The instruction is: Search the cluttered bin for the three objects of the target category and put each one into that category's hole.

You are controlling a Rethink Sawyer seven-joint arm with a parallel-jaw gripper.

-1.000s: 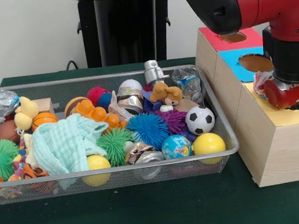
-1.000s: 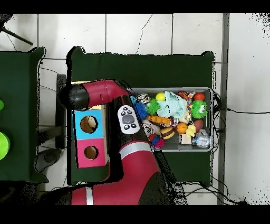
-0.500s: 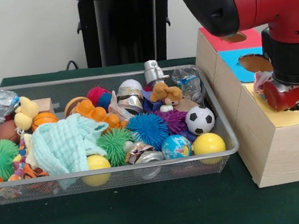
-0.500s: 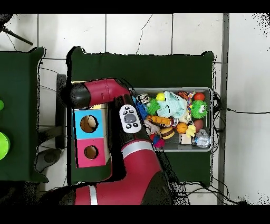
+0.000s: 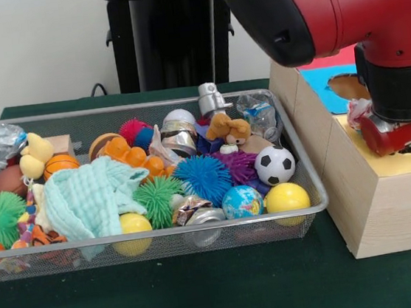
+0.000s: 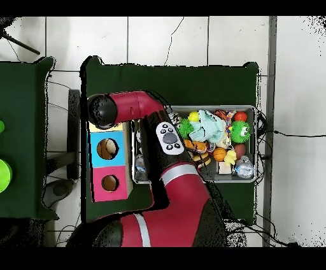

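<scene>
The wire bin (image 5: 141,109) holds a jumble of toys and trash: a soccer ball (image 5: 275,164), a yellow ball (image 5: 286,197), a globe ball (image 5: 241,201), a blue spiky ball (image 5: 202,178), a mint cloth (image 5: 91,197), crushed cans (image 5: 201,215) and a plastic bottle (image 5: 1,140). To its right stands the wooden box (image 5: 382,208) with yellow, blue and red tops. My gripper (image 5: 405,146) hangs low over the yellow top, hiding most of its hole. A pale crumpled bit (image 5: 354,112) shows beside the wrist; whether it is held is unclear. The blue hole (image 5: 346,86) is partly visible.
From above, the arm (image 6: 169,137) crosses from the box (image 6: 108,159) over the bin's (image 6: 245,108) left end. The blue hole (image 6: 107,149) and pink hole (image 6: 109,183) are uncovered. Dark green cloth (image 5: 207,295) covers the table in front of the bin.
The arm's big upper link has swung toward the bin, covering more of the red and blue tops. The wrist has stayed over the yellow top, shifting only slightly.
</scene>
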